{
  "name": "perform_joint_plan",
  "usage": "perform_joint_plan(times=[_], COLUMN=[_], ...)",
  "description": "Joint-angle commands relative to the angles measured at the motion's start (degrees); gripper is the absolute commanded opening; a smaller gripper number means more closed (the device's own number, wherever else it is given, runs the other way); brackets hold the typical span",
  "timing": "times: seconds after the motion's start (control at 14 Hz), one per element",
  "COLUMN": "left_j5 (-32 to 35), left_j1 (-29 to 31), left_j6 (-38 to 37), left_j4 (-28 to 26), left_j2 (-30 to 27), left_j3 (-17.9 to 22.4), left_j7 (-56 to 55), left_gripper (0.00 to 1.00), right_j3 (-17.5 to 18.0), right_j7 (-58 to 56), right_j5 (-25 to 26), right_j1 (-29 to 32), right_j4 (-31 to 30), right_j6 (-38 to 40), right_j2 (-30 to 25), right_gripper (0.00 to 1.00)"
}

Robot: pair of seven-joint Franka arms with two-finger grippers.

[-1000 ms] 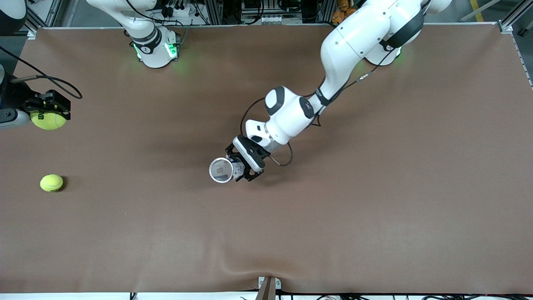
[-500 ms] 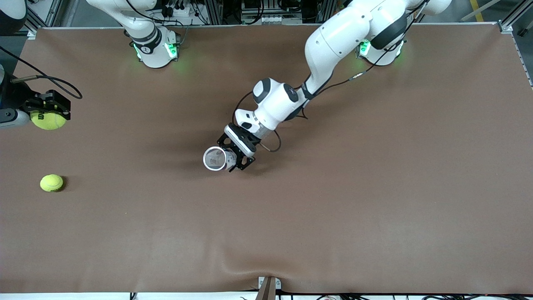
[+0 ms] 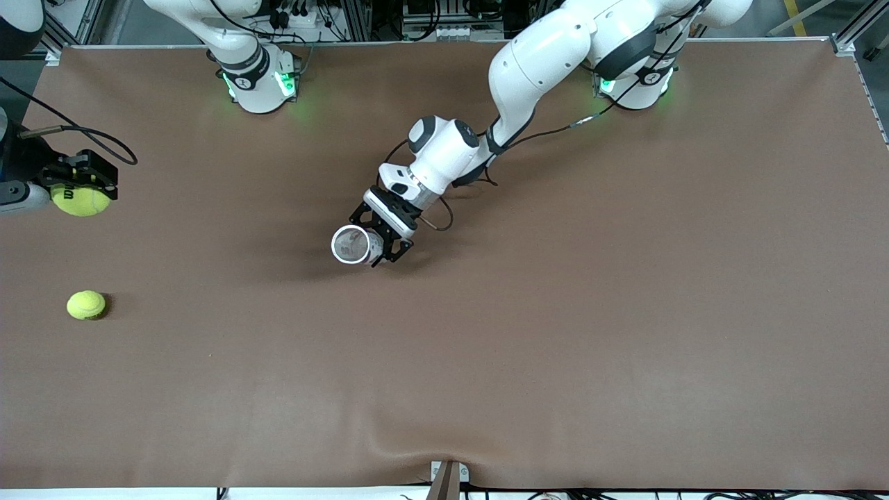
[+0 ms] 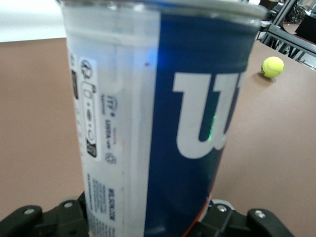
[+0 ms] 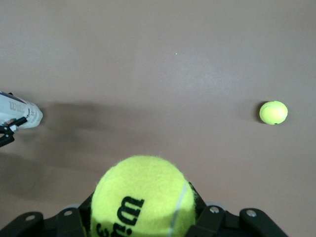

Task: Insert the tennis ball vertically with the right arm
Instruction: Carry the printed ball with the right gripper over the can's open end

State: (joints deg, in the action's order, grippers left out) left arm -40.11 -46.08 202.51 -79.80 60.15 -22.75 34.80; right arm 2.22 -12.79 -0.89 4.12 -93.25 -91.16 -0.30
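Right gripper (image 3: 82, 182): clamped on tennis ball (image 3: 80, 201), aloft at right arm's table end; light, fuzzy, springy, best gripped across its middle. Left gripper (image 3: 386, 239): holds upright can (image 3: 351, 244) mid-table

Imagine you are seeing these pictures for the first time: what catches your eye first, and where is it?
First, the left gripper over the middle of the table, shut on an upright, open-topped tennis ball can. Next, the bright held tennis ball in the right gripper at the right arm's end of the table. A loose tennis ball lies on the table at that same end, nearer the front camera.
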Motion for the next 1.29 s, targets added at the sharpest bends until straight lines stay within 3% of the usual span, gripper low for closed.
perform_joint_plan(times=[0.0,0.21,1.21], left_j5=[-0.8,-0.8,-0.8], left_j1=[-5.0,-8.9,-9.2], left_j6=[1.0,1.0,1.0], left_j4=[2.2,3.6,3.8], left_j2=[1.5,2.9,3.4], left_j3=[5.5,10.0,10.3], left_j7=[-1.9,-4.7,-5.3], left_gripper=[0.76,0.76,0.77], right_j3=[-0.3,-0.3,-0.2], right_j7=[-0.6,-0.6,-0.2], right_j5=[-0.2,-0.2,-0.2], right_j1=[-0.3,-0.3,-1.4], right_j4=[1.8,1.8,1.7], right_j6=[1.2,1.2,1.2], right_j2=[0.7,0.7,0.7], right_gripper=[0.0,0.0,0.0])
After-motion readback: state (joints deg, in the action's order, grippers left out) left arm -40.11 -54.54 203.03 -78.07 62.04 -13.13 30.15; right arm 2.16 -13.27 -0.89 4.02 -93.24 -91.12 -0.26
